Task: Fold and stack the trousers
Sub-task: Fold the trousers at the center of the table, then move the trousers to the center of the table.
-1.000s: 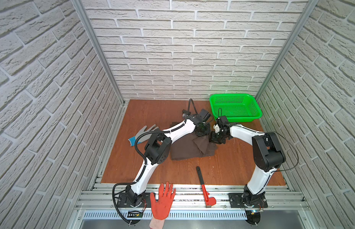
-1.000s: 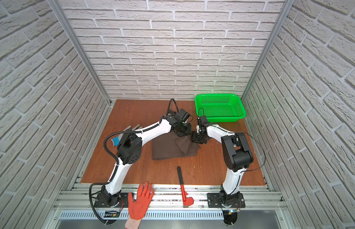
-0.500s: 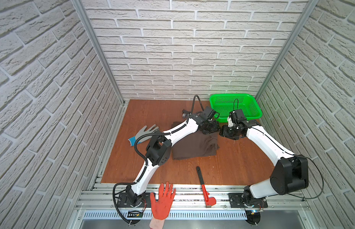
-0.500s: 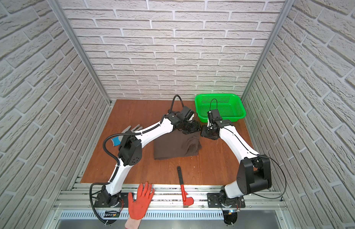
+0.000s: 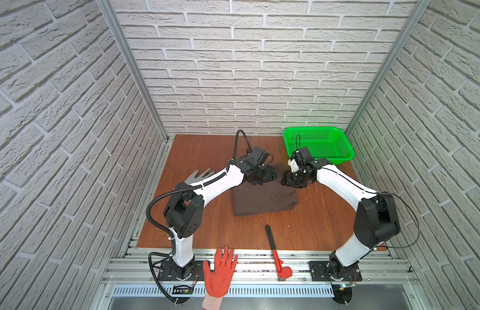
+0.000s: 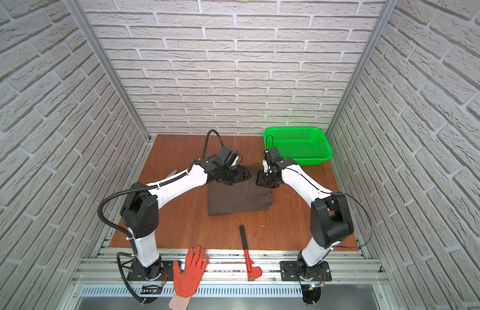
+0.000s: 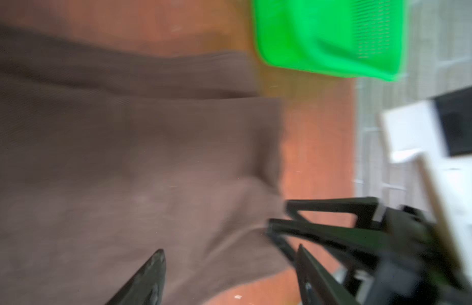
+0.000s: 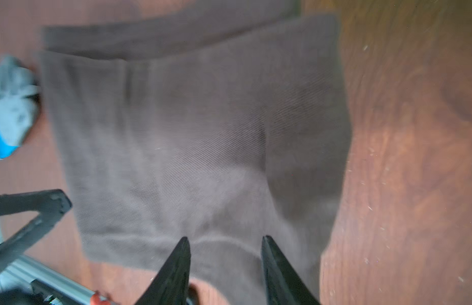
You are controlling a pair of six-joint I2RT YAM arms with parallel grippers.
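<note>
Front rail – orange glove (image 5: 218,271), with a red-handled tool (image 5: 276,255) to its right reaching onto the worktop (image 5: 201,228). Mid-worktop: the trousers (image 5: 263,201), folded into a flat dark brown rectangle, a lower layer's edge showing in both wrist views. Over their nearer part, left pincer (image 7: 229,249) – fingers wide apart, nothing between them. Right pincer (image 8: 225,237) is over the right part, toward the near edge, fingers also apart, gripping nothing, cloth lying below. Grey glove (image 5: 200,175) left of the trousers, partly behind the left arm. Green basket (image 5: 327,145) in the far right corner.
</note>
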